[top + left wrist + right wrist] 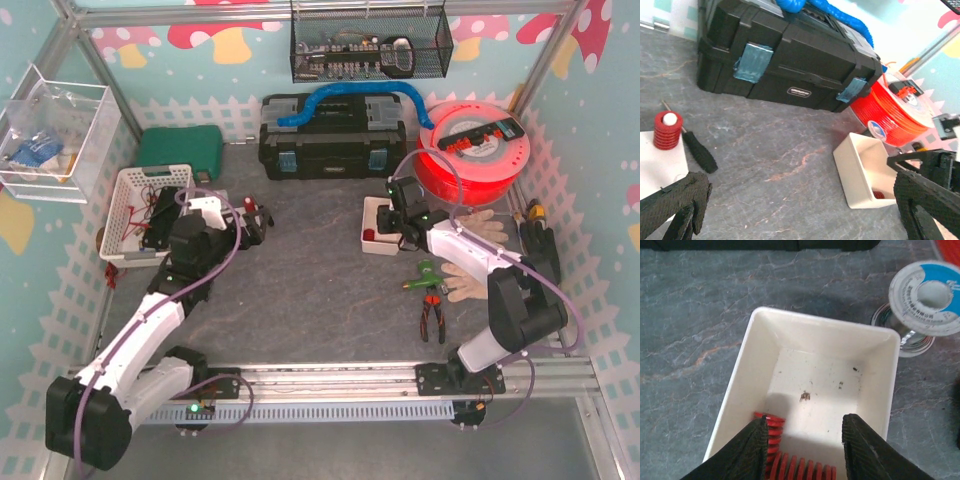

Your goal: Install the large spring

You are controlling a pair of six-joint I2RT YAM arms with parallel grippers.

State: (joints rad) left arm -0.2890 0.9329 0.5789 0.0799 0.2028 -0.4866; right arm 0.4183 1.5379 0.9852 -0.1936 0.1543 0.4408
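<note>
Red coils [800, 471] below half-shut right claw [805, 427]: not gripped. Left claw [802, 195] wide, empty.

Red springs [800, 469] partly behind right fingers [740, 455]

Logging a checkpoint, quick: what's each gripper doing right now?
Left gripper: open, holding nothing.
Right gripper: above the white bin, red springs below its jaws; they are not gripped.
</note>
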